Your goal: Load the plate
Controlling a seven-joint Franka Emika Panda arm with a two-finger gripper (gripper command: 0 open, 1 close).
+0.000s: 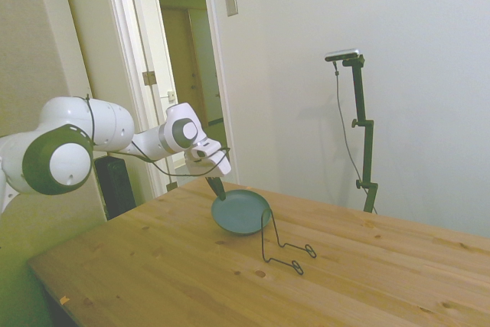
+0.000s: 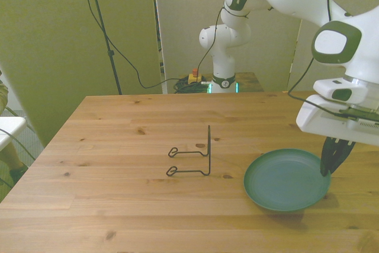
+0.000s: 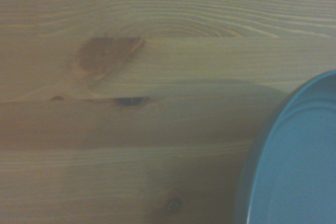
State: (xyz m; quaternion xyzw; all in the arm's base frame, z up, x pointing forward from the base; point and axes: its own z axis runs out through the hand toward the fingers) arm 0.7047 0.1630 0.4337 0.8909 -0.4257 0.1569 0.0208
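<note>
Dark fingers of the tool are seen pinched together on the rim of the small round dull teal plate, at the edge nearest the front view's right. In the side view the tool is carried by the white Franka arm, which reaches in from the left, and the plate is held tilted, its higher edge clamped at the fingers and its lower edge down close to the wooden tabletop; whether that lower edge actually touches the wood cannot be told, though a shadow is cast beneath it in the front view.

Just beside the plate in the side view, the thin black wire stand is found, its upright loop nearest the plate's rim and its two feet laid out flat on the wood away from it. In the front view the stand is placed toward the middle of the tabletop, with the plate apart from it on the front view's right (a strip of bare wood is visible between them).

From the wrist camera, only a curved portion of the plate is caught, blurred, next to knotted wood grain.
</note>
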